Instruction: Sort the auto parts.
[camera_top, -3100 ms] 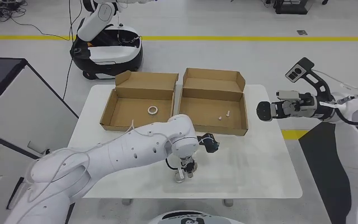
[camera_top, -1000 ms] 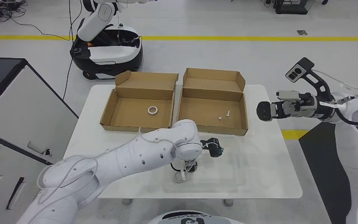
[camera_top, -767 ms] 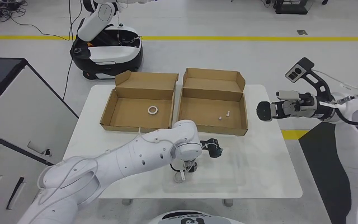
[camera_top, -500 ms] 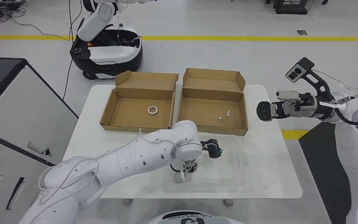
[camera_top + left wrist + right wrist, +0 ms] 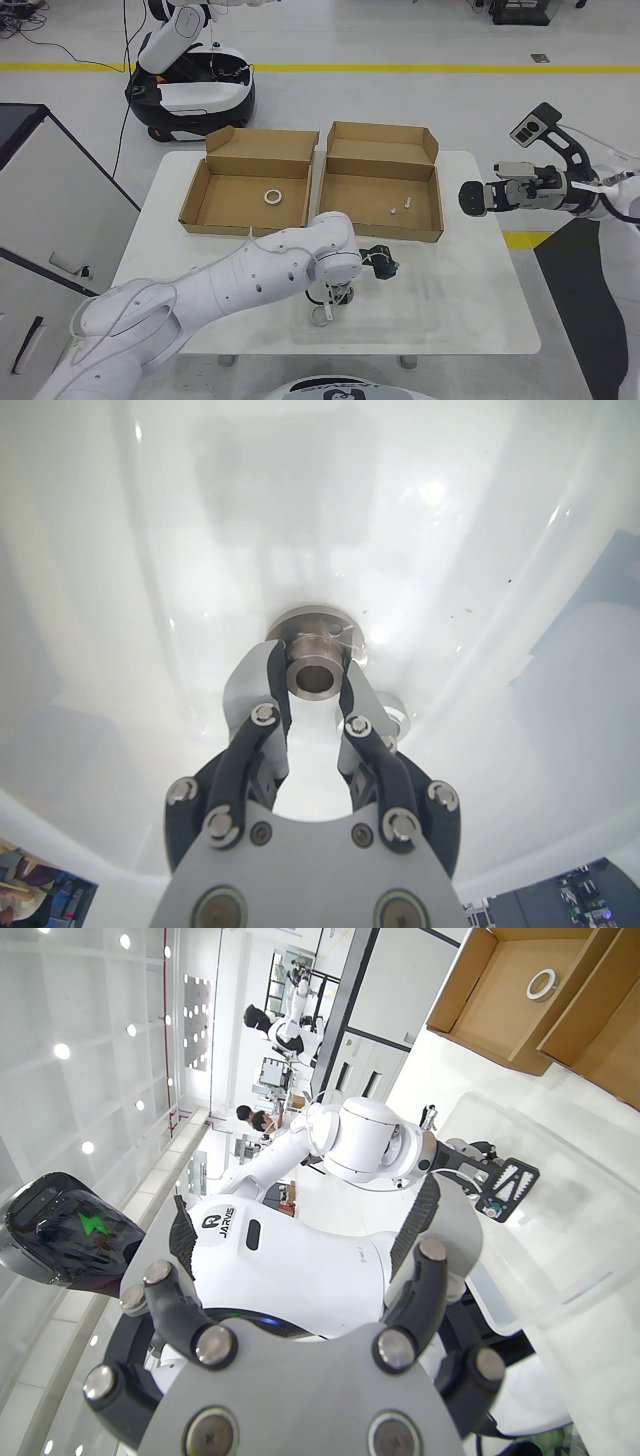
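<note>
As end effector (image 5: 314, 658) pinches bushing (image 5: 315, 681), jaws narrow

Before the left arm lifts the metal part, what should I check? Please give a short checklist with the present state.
1. Left gripper pads on both sides of the flanged bushing: ok.
2. Bushing flat on the floor of the clear plastic bin: ok.
3. Right gripper open, off to the table's side, away from the cardboard boxes: ok.
4. Which box suits the bushing: cannot tell.
5. Small silvery piece beside one finger, touching or not: cannot tell.
</note>
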`<state>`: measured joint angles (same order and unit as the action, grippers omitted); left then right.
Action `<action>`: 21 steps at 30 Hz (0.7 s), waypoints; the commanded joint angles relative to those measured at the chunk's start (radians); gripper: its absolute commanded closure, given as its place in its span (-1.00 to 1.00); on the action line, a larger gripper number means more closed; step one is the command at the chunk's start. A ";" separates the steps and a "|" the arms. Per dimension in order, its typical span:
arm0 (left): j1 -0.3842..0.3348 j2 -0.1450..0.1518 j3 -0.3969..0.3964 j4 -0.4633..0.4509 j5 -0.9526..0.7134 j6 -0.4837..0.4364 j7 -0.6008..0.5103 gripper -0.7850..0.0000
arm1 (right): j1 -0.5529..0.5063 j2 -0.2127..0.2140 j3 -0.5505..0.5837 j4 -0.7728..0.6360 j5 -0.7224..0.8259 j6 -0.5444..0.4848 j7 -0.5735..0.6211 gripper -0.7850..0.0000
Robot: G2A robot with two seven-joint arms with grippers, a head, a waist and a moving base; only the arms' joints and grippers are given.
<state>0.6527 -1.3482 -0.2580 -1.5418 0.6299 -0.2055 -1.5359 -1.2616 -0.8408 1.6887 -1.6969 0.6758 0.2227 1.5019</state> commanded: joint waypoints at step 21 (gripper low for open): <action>-0.346 0.113 -0.017 -0.103 -0.325 0.102 0.000 1.00 | 0.000 0.000 0.000 0.000 0.000 0.000 0.000 -1.00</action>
<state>0.3161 -1.2413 -0.2735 -1.6425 0.3122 -0.1051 -1.5359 -1.2616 -0.8408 1.6887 -1.6969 0.6758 0.2227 1.5019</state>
